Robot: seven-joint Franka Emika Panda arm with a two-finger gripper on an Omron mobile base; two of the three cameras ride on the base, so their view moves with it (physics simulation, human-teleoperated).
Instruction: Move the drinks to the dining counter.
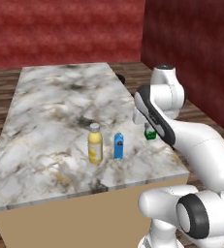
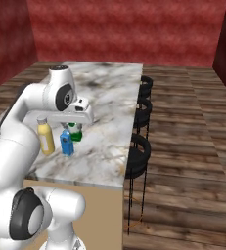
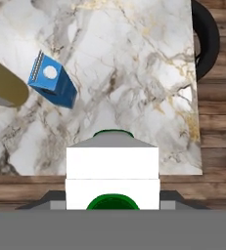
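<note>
So the arm is reaching out over the dining counter (image 1: pixel 50 111), that long marble-topped island with the tan base, and the gripper (image 2: pixel 74 128) is pointing down at the near right part of the top. It's clamping the green-and-white carton (image 3: pixel 112 173) between its fingers, and in the hand view the carton's white top and green cap are sitting right up close to the camera. In the right base view the carton's green body (image 2: pixel 76 133) is peeking out below the hand, very low over the marble, though I honestly can't tell whether its bottom is touching the surface or hanging just above it. From the left base view only a bit of green (image 1: pixel 150 134) is showing past the forearm. The other two drinks are already standing upright on the counter: the yellow bottle (image 1: pixel 95 144) with its white cap, and the blue carton (image 1: pixel 118 146) just beside it on its right, not touching. Both are sitting near the front edge of the top, with the held carton a little further toward the right edge. Black stools (image 2: pixel 143 114) are lining up along the right side of the counter, over a wooden floor (image 2: pixel 188 161).
</note>
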